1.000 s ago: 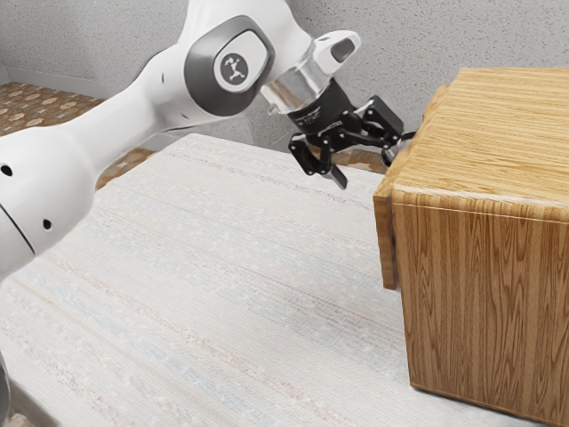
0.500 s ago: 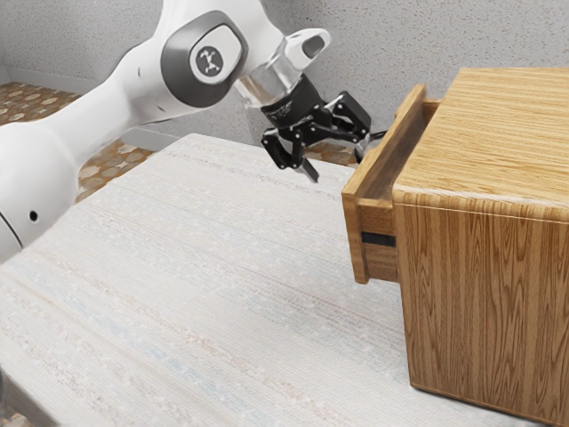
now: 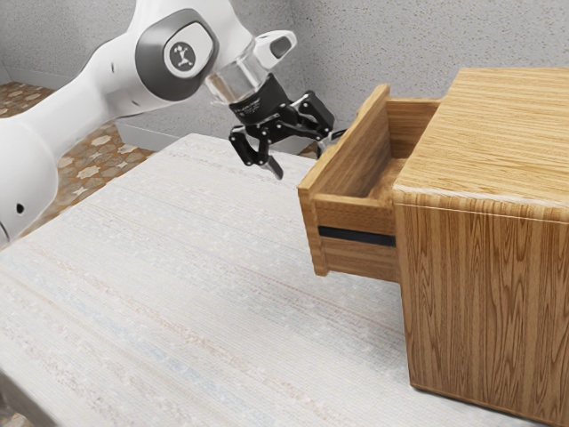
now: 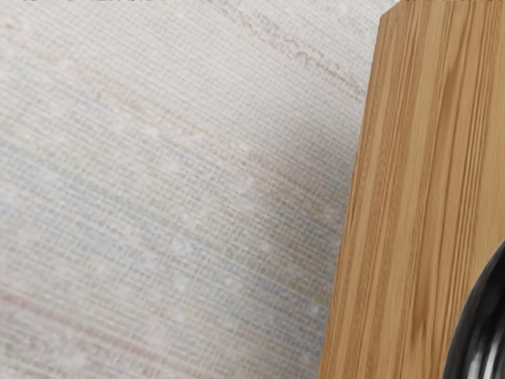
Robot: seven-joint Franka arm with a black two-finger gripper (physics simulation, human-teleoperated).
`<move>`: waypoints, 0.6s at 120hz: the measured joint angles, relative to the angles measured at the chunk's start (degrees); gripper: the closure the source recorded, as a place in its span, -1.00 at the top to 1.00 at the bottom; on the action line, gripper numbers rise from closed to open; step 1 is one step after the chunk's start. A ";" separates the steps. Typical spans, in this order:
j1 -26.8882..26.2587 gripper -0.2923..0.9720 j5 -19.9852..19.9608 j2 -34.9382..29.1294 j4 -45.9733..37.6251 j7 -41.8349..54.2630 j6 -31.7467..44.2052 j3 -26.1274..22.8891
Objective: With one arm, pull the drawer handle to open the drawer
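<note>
Looking at the exterior view, the gripper is spread wide, not gripping anything. One finger hangs free over the table. The other sits right by the drawer front, where the handle's hidden, so can't tell if it touches. The drawer sticks partway out of the cabinet, up at its top.

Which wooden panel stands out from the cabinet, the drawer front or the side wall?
The drawer front: it stands clear of the cabinet, with the hollow inside showing behind it, unlike the flush side wall.
</note>
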 joint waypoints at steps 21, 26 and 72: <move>2.23 0.54 1.06 -0.71 0.15 0.03 -1.36 0.00; 2.90 0.54 1.41 -0.94 0.19 0.03 -1.73 0.03; 0.87 0.54 3.33 -15.43 1.90 0.28 -9.80 2.53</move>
